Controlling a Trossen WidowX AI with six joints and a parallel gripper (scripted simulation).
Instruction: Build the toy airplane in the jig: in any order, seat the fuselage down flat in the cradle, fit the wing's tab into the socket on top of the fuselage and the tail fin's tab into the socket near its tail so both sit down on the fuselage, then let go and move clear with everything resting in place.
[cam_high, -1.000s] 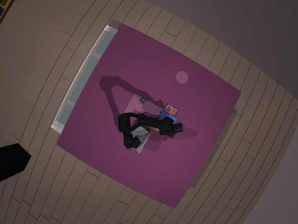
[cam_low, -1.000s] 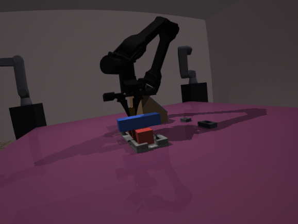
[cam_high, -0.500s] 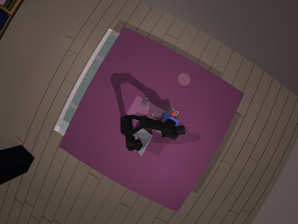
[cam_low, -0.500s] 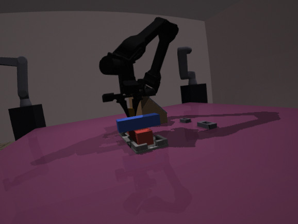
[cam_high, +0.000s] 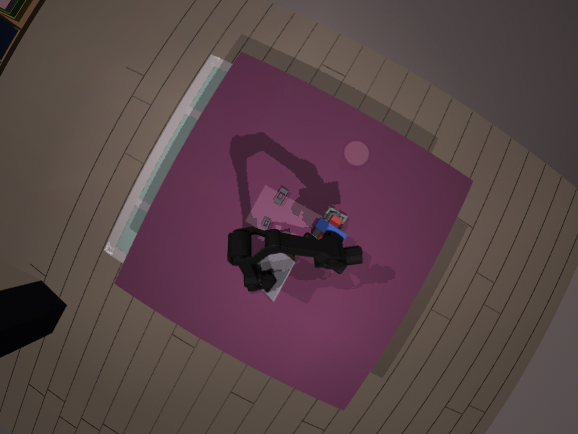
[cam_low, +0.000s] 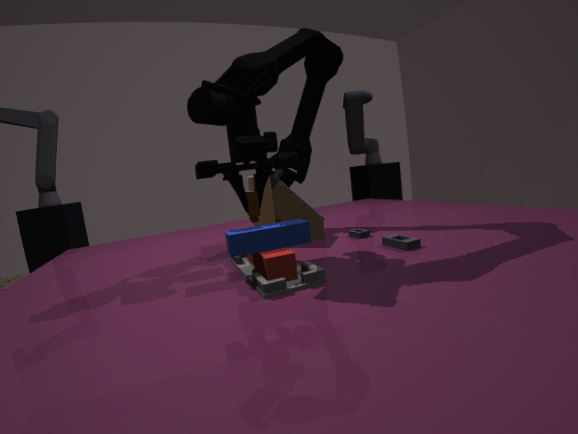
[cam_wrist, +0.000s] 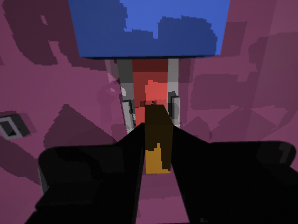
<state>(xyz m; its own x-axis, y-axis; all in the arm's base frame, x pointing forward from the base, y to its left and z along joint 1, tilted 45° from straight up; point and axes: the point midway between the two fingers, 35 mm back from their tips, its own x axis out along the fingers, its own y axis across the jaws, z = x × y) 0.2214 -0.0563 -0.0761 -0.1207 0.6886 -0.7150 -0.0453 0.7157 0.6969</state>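
The red fuselage (cam_high: 335, 220) (cam_low: 280, 265) (cam_wrist: 156, 90) lies in the grey cradle (cam_low: 272, 287) (cam_wrist: 173, 72). The blue wing (cam_high: 322, 225) (cam_low: 270, 239) (cam_wrist: 150, 42) lies crosswise on top of the fuselage; its tab and socket are hidden. My gripper (cam_low: 254, 214) (cam_wrist: 154, 126) is shut on the yellow-brown tail fin (cam_low: 252, 200) (cam_wrist: 157, 160), which stands upright between the fingers. In the wrist view the fin is in line with the fuselage and overlaps its tail end. In the exterior view the fin is behind the wing; its lower end and any gap above the fuselage cannot be made out.
Two small grey holders with openings stand on the table to one side, a larger one (cam_high: 281, 195) (cam_low: 401, 243) and a smaller one (cam_high: 266, 222) (cam_low: 359, 233). A wedge-shaped block (cam_high: 281, 277) (cam_low: 297, 212) stands near the arm's base. Two other arms stand in the background.
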